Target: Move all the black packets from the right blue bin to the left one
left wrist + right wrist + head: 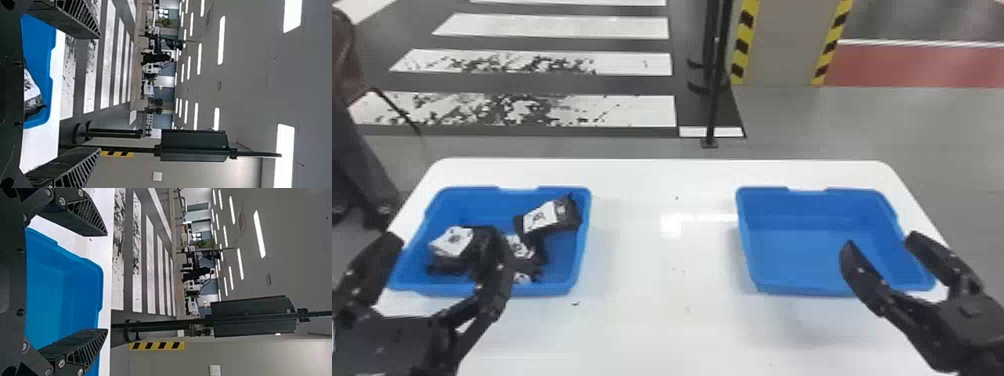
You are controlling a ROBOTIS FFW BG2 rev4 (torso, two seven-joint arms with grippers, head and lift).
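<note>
Rear-right packet (549,218): long axis slanting, right end farther away
Black packets (452,243): crumpled, white-labelled
Left gripper (446,239): spread, empty
Right gripper (880,241): spread, empty

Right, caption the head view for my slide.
Black packets lie in the left blue bin; the right blue bin is empty, the left gripper and right gripper open.

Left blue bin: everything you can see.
The left blue bin looks like moulded plastic: open top, sloping walls, rounded corners, a shallow dip midway along the far rim. It stands upright on the white table, with several black packets, white-labelled, lying jumbled inside. The left gripper, fingers open, partly hides its near side in the head view; contact is unclear.
</note>
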